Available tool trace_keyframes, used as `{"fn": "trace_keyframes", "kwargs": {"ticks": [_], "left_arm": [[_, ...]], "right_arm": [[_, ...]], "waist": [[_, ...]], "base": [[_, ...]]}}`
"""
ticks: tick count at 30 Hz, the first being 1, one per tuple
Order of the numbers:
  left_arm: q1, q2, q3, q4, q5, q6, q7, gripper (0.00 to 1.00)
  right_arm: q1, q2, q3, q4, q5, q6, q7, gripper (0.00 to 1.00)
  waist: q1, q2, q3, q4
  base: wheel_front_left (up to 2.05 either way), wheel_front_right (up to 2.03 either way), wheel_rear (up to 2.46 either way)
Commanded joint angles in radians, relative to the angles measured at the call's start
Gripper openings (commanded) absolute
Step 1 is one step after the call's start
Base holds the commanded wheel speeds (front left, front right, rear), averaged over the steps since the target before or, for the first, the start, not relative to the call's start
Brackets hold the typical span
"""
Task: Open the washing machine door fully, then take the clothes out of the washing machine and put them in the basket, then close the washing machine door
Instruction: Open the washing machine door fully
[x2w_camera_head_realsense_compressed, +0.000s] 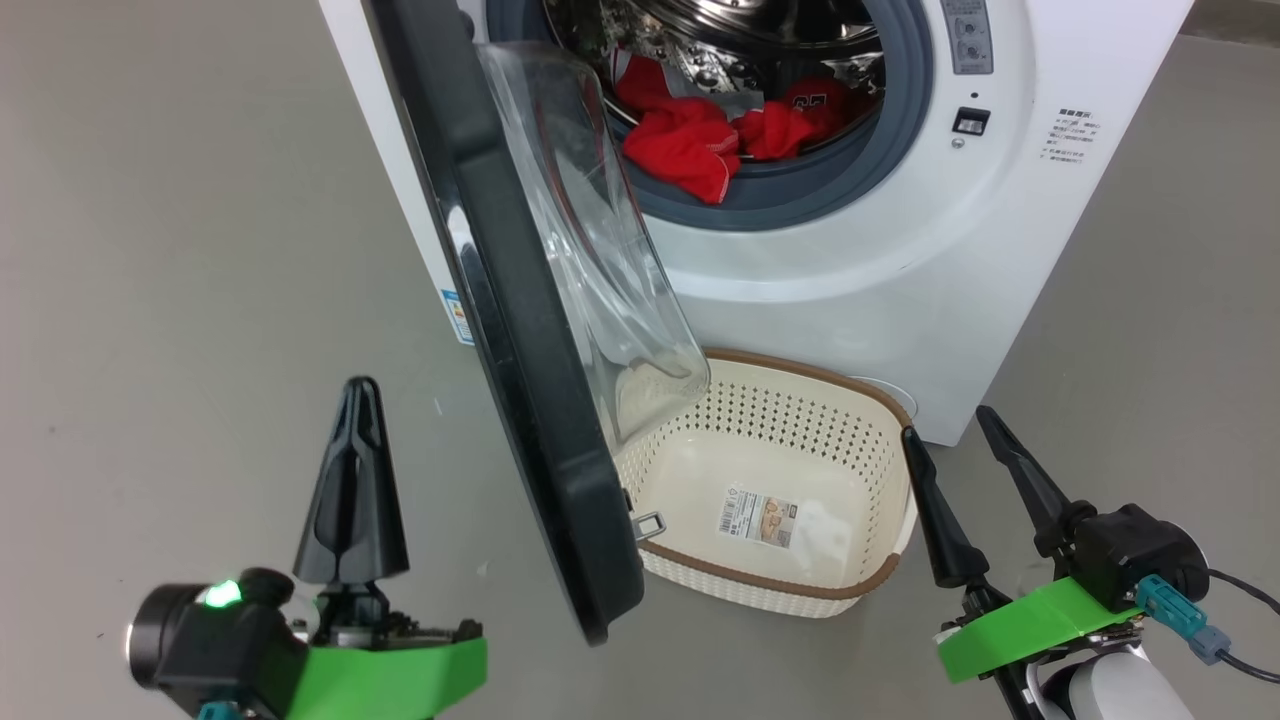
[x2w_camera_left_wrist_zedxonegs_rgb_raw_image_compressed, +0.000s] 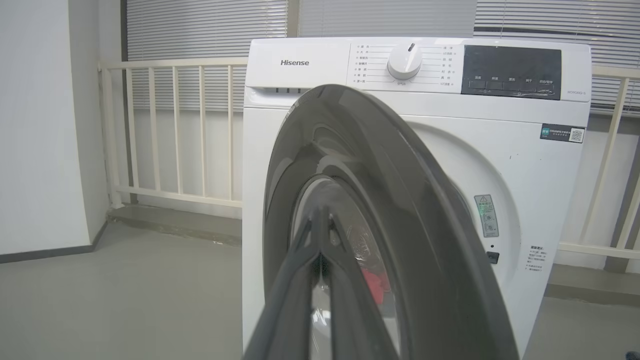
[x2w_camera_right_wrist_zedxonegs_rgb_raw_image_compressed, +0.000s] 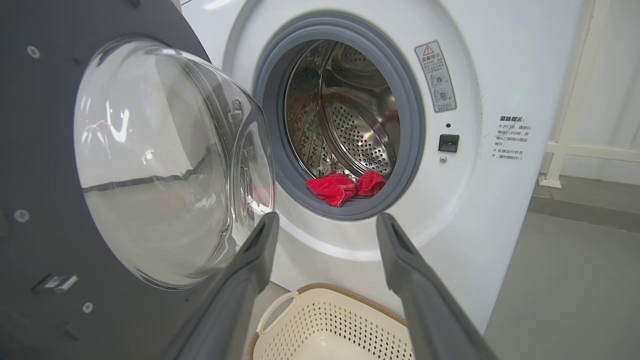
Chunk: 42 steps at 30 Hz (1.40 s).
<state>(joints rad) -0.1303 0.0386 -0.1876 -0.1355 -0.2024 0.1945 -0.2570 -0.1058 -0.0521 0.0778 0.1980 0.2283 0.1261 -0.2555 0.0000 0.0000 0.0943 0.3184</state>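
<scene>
The white washing machine (x2w_camera_head_realsense_compressed: 850, 260) stands ahead with its black door (x2w_camera_head_realsense_compressed: 520, 330) swung about halfway out, edge-on to me, glass bowl facing the drum. Red clothes (x2w_camera_head_realsense_compressed: 690, 140) lie at the drum's front lip, also red clothes (x2w_camera_right_wrist_zedxonegs_rgb_raw_image_compressed: 335, 187) in the right wrist view. The cream basket (x2w_camera_head_realsense_compressed: 800, 372) sits on the floor below the opening, beside the door's lower edge. My left gripper (x2w_camera_head_realsense_compressed: 360, 385) is shut and empty, left of the door, pointing at the door's outer face (x2w_camera_left_wrist_zedxonegs_rgb_raw_image_compressed: 390, 190). My right gripper (x2w_camera_head_realsense_compressed: 947, 422) is open, right of the basket, facing the drum.
Grey floor spreads to the left and right of the machine. A cream railing (x2w_camera_left_wrist_zedxonegs_rgb_raw_image_compressed: 175, 125) and window blinds stand behind the machine. A white wall (x2w_camera_left_wrist_zedxonegs_rgb_raw_image_compressed: 40, 125) rises at the far left. The door's latch hook (x2w_camera_head_realsense_compressed: 648, 524) juts over the basket's left side.
</scene>
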Motion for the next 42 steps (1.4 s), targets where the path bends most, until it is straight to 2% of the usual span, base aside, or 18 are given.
{"fn": "trace_keyframes", "kwargs": {"ticks": [1,8,17,29,42], "left_arm": [[-0.044,0.012,0.036,-0.046,0.012,0.007,-0.005,0.00],[-0.076,0.012,-0.008,-0.153,0.036,-0.001,-0.005,0.00],[-0.100,0.012,-0.143,-0.201,0.059,-0.040,-0.005,0.00],[-0.120,0.014,-0.307,-0.042,0.096,-0.072,0.033,0.00],[-0.146,0.014,-0.298,0.187,0.042,-0.064,0.047,0.00]], "right_arm": [[-0.037,0.002,0.023,-0.021,0.002,0.005,-0.006,1.00],[-0.036,0.002,0.021,-0.017,0.006,0.005,-0.006,1.00],[-0.038,0.002,0.027,-0.015,0.011,0.005,-0.006,1.00],[-0.042,0.002,0.038,-0.013,0.019,0.005,-0.006,1.00],[-0.043,0.002,0.043,0.000,0.019,0.005,-0.006,1.00]], "waist": [[0.0000,0.0000,-0.002,-0.003],[0.0000,0.0000,-0.010,-0.009],[0.0000,0.0000,-0.013,-0.012],[0.0000,0.0000,-0.010,-0.033],[0.0000,0.0000,-0.007,-0.048]], "base": [[0.00,0.00,0.00],[0.00,0.00,0.00],[0.00,0.00,0.00],[0.00,0.00,0.00],[0.00,0.00,0.00]]}}
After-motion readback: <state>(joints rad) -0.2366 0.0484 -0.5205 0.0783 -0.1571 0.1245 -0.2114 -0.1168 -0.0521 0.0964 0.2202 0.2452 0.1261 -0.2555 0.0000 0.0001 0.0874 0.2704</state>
